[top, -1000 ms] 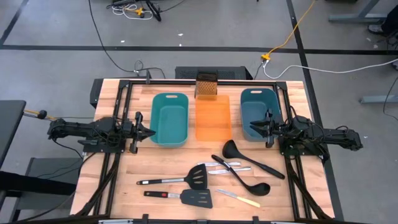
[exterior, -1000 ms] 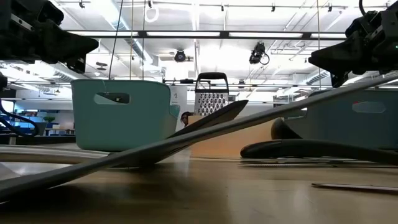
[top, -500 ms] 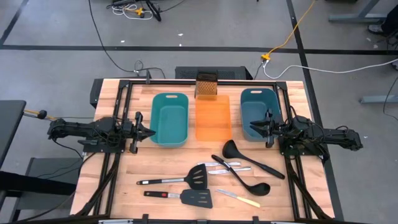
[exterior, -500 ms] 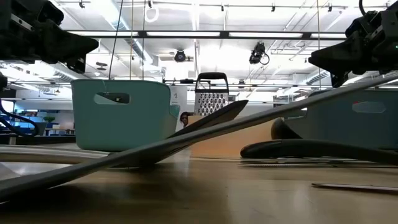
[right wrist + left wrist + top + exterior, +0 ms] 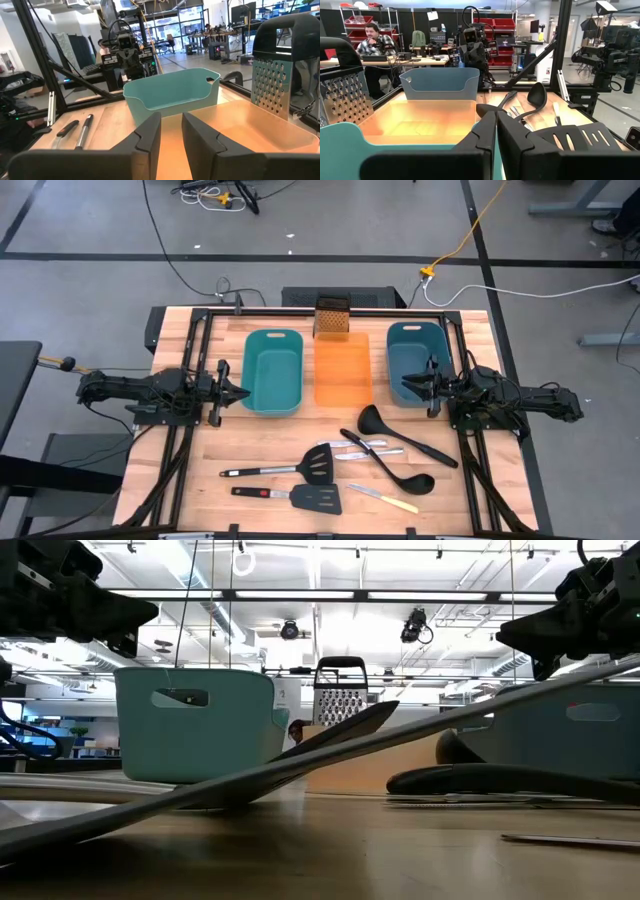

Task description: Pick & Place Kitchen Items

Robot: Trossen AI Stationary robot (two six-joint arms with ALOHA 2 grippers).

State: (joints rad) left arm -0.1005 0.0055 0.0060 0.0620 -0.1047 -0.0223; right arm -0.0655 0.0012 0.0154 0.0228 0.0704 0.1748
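Across all views, both hands and utensils (image 5: 330, 470) remain unmoved.

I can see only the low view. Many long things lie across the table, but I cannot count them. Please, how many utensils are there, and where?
Observer: Seven, all on the near half of the table: two spatulas, two ladles, two silver knives and a yellow-handled knife.
Operator: Is any utensil already in a container?
Observer: No. The light teal tub, the orange tray and the dark teal tub hold nothing.
Operator: And do the grippers hold something?
Observer: No. The left gripper is shut on nothing beside the light tub; the right gripper hovers slightly open over the dark tub.
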